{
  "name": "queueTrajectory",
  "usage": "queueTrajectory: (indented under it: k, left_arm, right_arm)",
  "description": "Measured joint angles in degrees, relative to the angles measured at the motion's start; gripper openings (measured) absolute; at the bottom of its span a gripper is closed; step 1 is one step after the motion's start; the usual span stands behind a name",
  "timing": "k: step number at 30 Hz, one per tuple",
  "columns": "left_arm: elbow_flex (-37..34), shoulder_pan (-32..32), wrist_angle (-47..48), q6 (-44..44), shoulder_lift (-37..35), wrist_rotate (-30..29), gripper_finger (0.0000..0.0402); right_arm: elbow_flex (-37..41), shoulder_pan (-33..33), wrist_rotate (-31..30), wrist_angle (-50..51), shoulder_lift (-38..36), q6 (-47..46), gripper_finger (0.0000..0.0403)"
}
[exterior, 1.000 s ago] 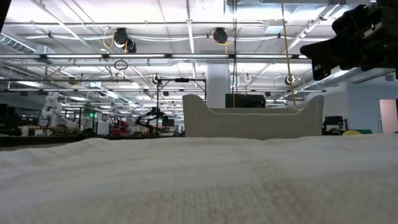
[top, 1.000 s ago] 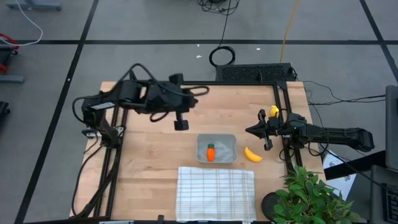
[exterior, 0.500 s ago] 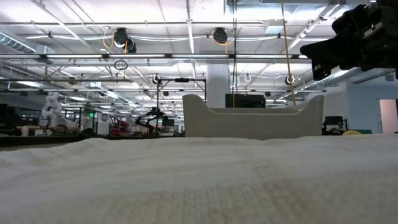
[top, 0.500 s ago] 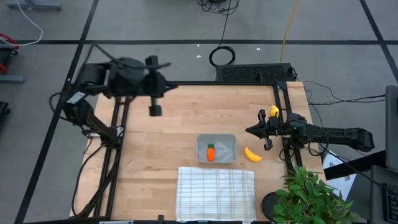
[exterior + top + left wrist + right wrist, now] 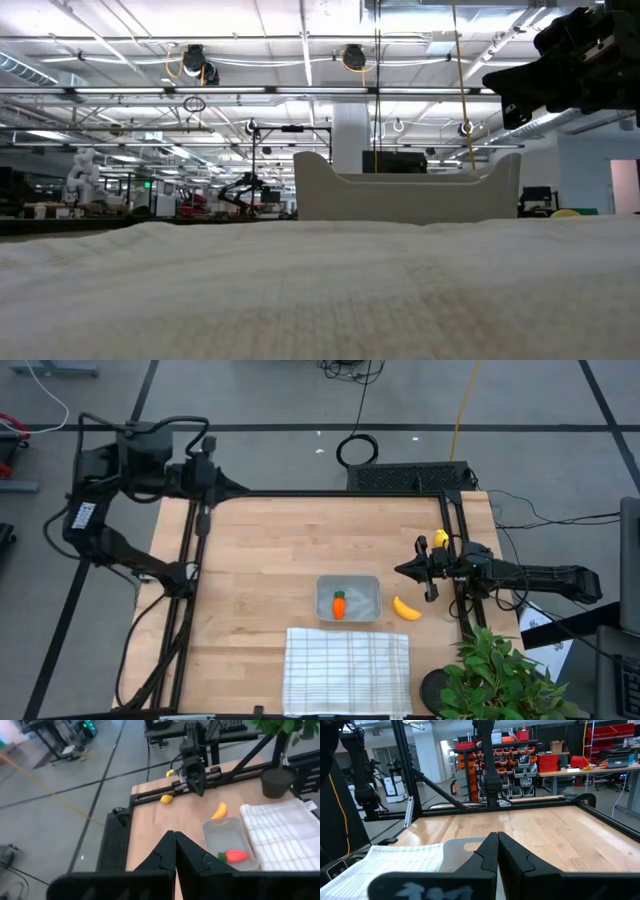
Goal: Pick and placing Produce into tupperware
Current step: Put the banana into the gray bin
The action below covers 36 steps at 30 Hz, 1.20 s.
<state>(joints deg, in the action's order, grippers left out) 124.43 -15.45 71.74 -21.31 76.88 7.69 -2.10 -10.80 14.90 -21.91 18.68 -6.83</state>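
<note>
The clear tupperware (image 5: 348, 598) stands on the table's middle with the orange carrot (image 5: 339, 605) lying inside it. The yellow banana (image 5: 405, 608) lies on the wood just right of it. The small yellow fruit (image 5: 440, 540) rests by the right rail. My left gripper (image 5: 203, 525) is shut and empty, raised over the far left corner; its wrist view shows its shut fingers (image 5: 175, 851), the tupperware (image 5: 230, 840) and the carrot (image 5: 235, 855). My right gripper (image 5: 400, 570) is shut and empty, level, at the right edge near the banana.
A white grid-striped cloth (image 5: 348, 670) lies at the near edge, in front of the tupperware. A potted plant (image 5: 500, 680) stands at the near right corner. Black frame rails (image 5: 180, 610) run along the table's left, far and right sides. Bare wood lies left of the tupperware.
My left gripper has drawn back from above the table beside the tupperware toward the far left corner, rising and swinging round, still shut and empty. The carrot stays in the tupperware. The right arm has kept still.
</note>
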Motion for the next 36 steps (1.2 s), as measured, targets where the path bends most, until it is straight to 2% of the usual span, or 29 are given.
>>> queueTrajectory:
  k: [6,11,18,23,26,30,36]
  left_arm:
    - [-19.0,-2.0,-9.2,5.7,-9.5,-2.3,0.0000]
    - [-37.9,-2.3,-26.2,16.1,-17.9,-3.6,0.0000]
    - [-60.5,1.7,-39.7,14.5,-28.2,-8.7,0.0000]
    - [-76.1,2.4,-53.8,14.3,-39.1,-3.6,0.0000]
    - [-83.7,2.4,-59.4,15.3,-43.6,-2.6,0.0000]
    - [-91.3,2.4,-61.7,15.1,-47.1,-3.3,0.0000]
    - [-100.4,2.4,-65.0,18.4,-49.9,-9.4,0.0000]
  right_arm:
    - [0.0,0.0,0.0,0.0,0.0,0.0,0.0000]
    - [0.0,0.0,0.0,0.0,0.0,-0.1,0.0000]
    - [0.0,0.0,0.0,0.0,0.0,-1.5,0.0000]
    - [0.0,0.0,0.0,0.0,0.0,-1.5,0.0000]
    - [0.0,0.0,0.0,0.0,0.0,-1.5,0.0000]
    - [0.0,0.0,0.0,-0.7,0.0,-1.5,0.0000]
    - [0.0,0.0,0.0,-4.1,0.0,-1.6,0.0000]
